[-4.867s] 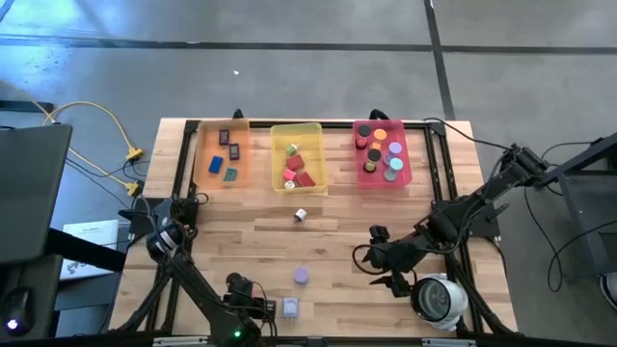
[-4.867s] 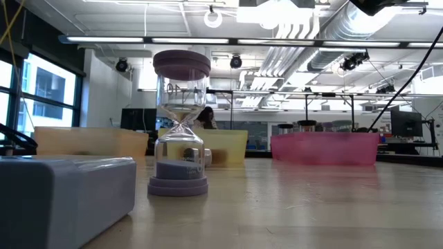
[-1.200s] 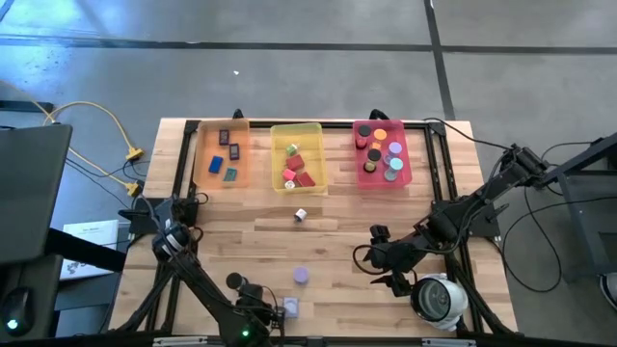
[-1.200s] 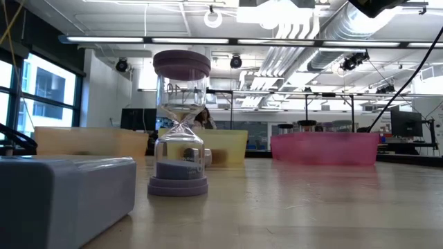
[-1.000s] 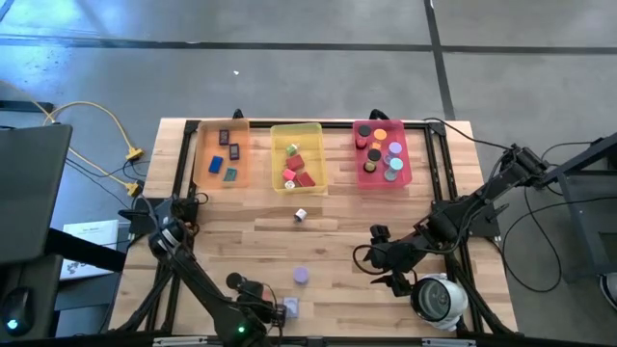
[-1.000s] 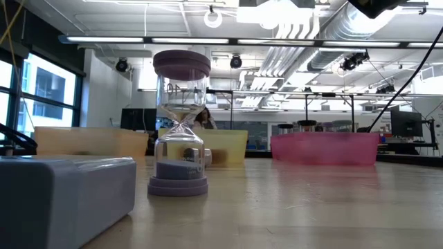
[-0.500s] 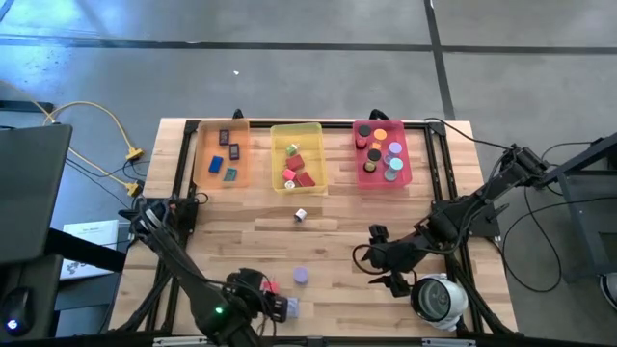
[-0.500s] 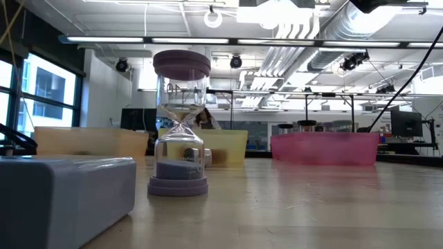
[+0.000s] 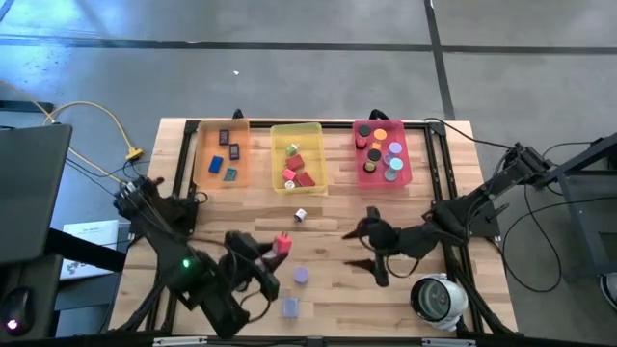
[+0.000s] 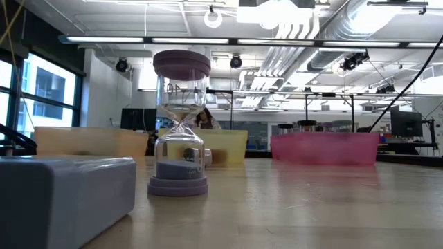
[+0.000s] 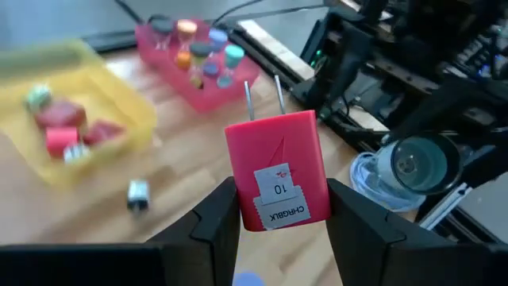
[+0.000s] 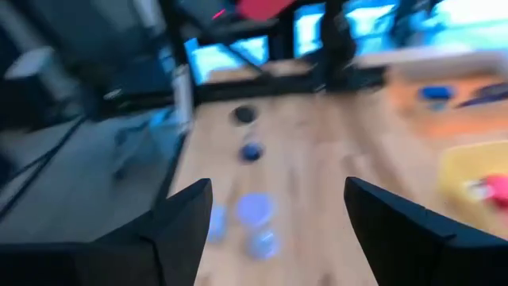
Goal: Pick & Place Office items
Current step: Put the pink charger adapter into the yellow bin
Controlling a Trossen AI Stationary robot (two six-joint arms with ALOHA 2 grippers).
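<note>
Nearest the front edge of the tabletop (image 9: 337, 289), a lavender block (image 9: 290, 307) and a purple-capped hourglass (image 9: 301, 276) are left standing, the hourglass upright and just beyond the block. Above them, a red charger plug (image 11: 278, 179) is clamped between the fingers of the left gripper (image 9: 273, 250), prongs pointing away from the wrist, so that it is carried clear of the wood. It is judged to be bound for the yellow tray (image 9: 297, 157), where other red pieces already lie. Toward the right edge, the right gripper (image 9: 371, 253) is held with its fingers spread and nothing between them, beside a white-grey round device (image 9: 436, 299) at the front right corner. A small white piece (image 9: 300, 216) lies alone mid-table, with bare wood all round it. Along the far edge, the orange tray (image 9: 220, 154), the yellow tray and the pink tray (image 9: 382, 152) are ranged side by side; open room is left between them and both arms.
</note>
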